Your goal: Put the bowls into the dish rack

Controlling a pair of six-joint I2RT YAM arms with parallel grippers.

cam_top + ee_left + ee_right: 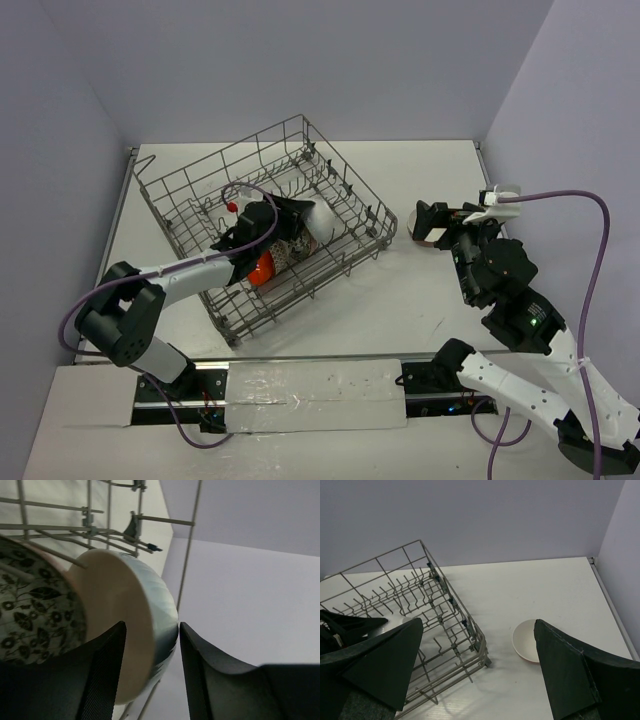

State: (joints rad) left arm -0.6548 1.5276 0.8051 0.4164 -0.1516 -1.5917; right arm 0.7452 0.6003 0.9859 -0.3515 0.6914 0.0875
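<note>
While the L gripper [151, 626] sits half open around the rim of the pale bowl [145, 595] on edge in the dish rack [218, 147], next to the patterned bowl [35, 610], the R gripper [478, 625] hangs wide open over the white bowl [525, 640] on the table [545, 590], at the rack's 3 o'clock. Whether tines hold the pale one, can't tell. Looks glazed, so likely slick & chippable: grab the rim.

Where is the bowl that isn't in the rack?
In the right wrist view, the white bowl sits upright on the table, just right of the dish rack's near corner.
</note>
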